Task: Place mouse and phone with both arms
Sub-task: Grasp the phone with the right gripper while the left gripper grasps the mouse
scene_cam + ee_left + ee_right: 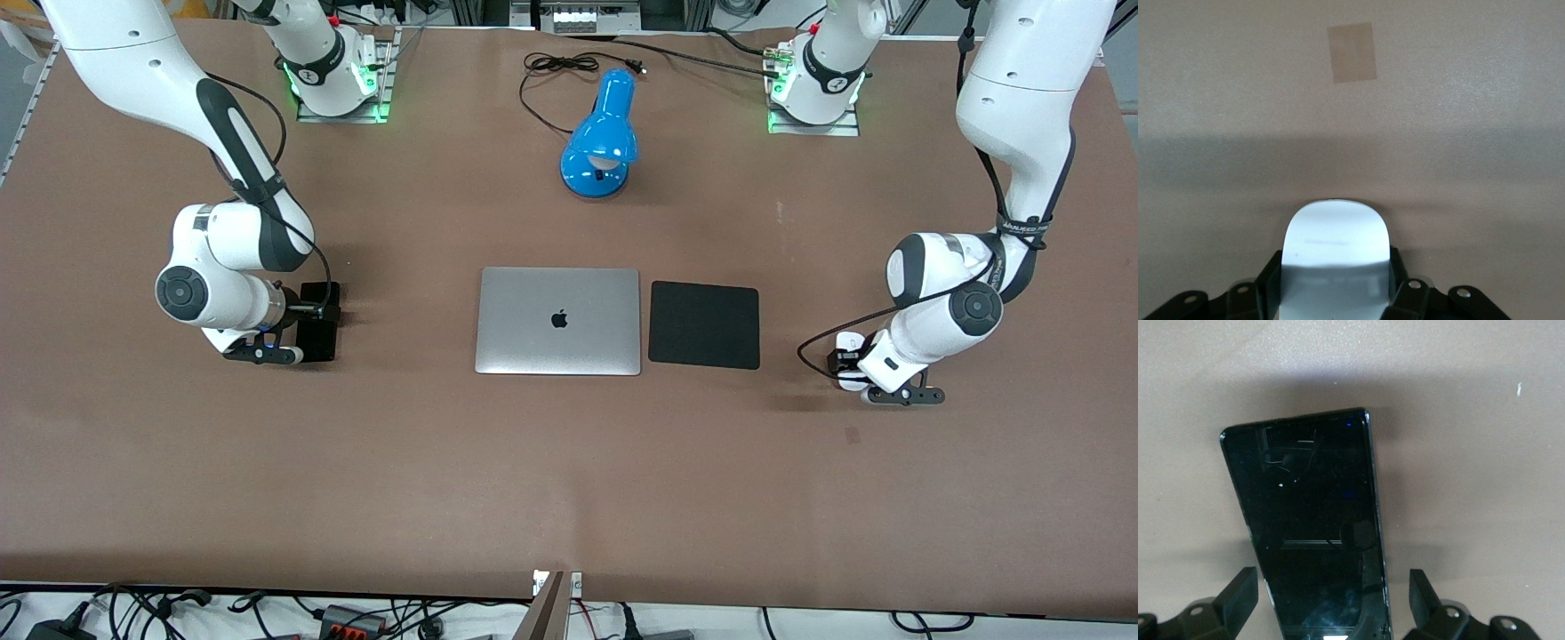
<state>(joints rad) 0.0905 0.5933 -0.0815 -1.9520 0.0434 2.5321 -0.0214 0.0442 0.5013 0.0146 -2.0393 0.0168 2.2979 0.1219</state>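
The white mouse (1337, 233) lies between the fingers of my left gripper (1335, 267); both fingers press against its sides. In the front view the mouse (850, 341) and the left gripper (845, 363) are low at the table, toward the left arm's end, beside the mouse pad. The black phone (1311, 520) lies flat on the table between the fingers of my right gripper (1331, 587), which is open with a gap on each side. In the front view the phone (318, 342) and right gripper (311, 322) are toward the right arm's end of the table.
A closed silver laptop (558, 320) lies mid-table with the black mouse pad (704, 324) beside it. A blue desk lamp (600, 133) and its cable (560, 67) sit near the arm bases. A small tape patch (1351, 52) is on the brown tabletop (569, 480).
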